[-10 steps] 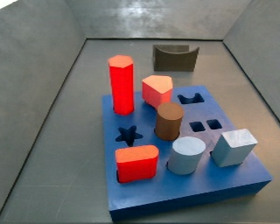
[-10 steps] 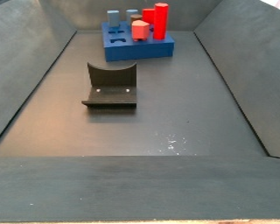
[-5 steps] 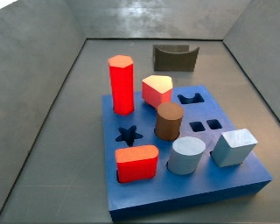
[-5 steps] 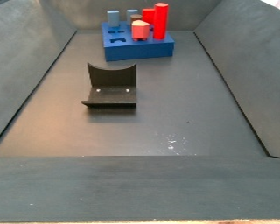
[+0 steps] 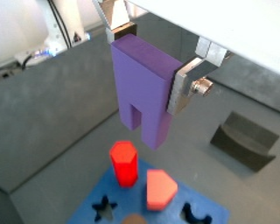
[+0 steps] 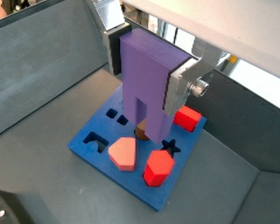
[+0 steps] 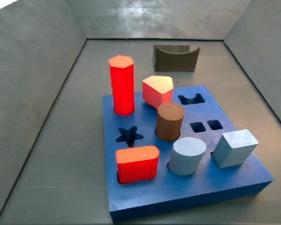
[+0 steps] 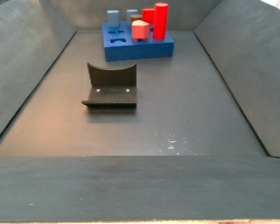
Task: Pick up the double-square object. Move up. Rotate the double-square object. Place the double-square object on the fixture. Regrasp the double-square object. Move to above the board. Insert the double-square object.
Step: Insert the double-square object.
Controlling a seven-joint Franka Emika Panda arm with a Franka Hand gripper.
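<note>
In both wrist views my gripper (image 5: 154, 61) (image 6: 152, 70) is shut on the purple double-square object (image 5: 146, 96) (image 6: 149, 96). The block hangs upright between the silver fingers, its notched end pointing down, high above the blue board (image 5: 129, 199) (image 6: 90, 153). The board also shows in both side views (image 7: 196, 200) (image 8: 136, 51), with its double-square hole (image 7: 205, 126) open. The dark fixture (image 5: 248, 140) (image 7: 175, 58) (image 8: 111, 86) stands on the floor apart from the board, nothing on it. Neither the gripper nor the purple block shows in either side view.
On the board stand a tall red hexagonal prism (image 7: 122, 84), a brown cylinder (image 7: 169, 121), a pale blue cube (image 7: 235, 146), a pale blue cylinder (image 7: 188, 156), a salmon peg (image 7: 158, 88) and a red block (image 7: 137, 163). Sloping grey walls (image 7: 43, 114) enclose the floor.
</note>
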